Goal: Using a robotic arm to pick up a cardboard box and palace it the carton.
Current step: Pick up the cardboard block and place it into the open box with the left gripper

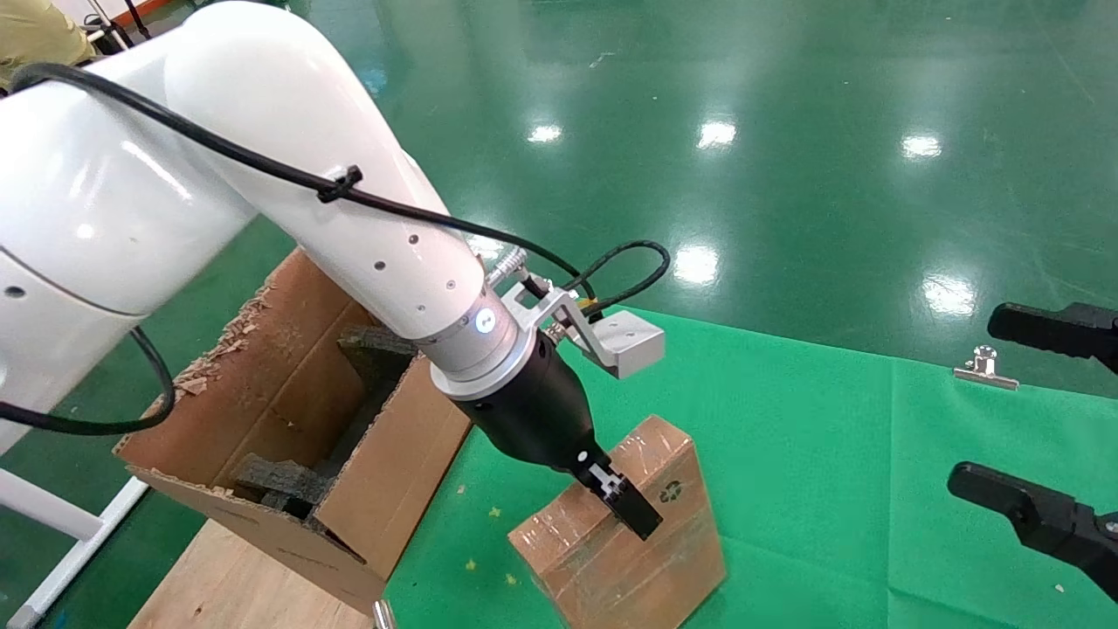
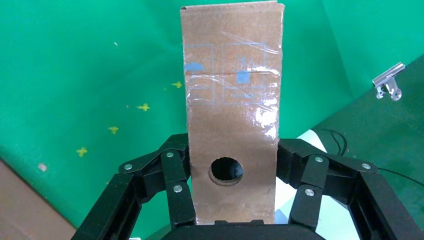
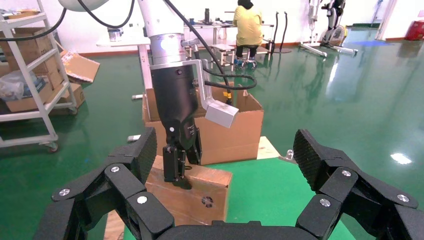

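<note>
The small brown cardboard box (image 1: 631, 552) with shiny tape and a recycling mark lies on the green cloth (image 1: 786, 437). My white left arm's black gripper (image 1: 633, 511) straddles the middle of its top side, fingers pressed on both sides. In the left wrist view the box (image 2: 232, 115) sits between the fingers (image 2: 175, 170), round hole facing the camera. The large carton (image 1: 262, 367) with ragged flaps and dark foam blocks stands just left of the box. My right gripper (image 1: 1031, 415) hangs open and empty at the far right; its view shows the box (image 3: 200, 192), the left gripper (image 3: 182, 170) and the carton (image 3: 235, 135).
A silver binder clip (image 1: 985, 367) lies on the cloth's far edge near the right gripper. A wooden board (image 1: 236, 577) lies under the carton. Shiny green floor surrounds the cloth. Shelves with boxes (image 3: 30, 75) and a seated person (image 3: 248, 25) are far behind.
</note>
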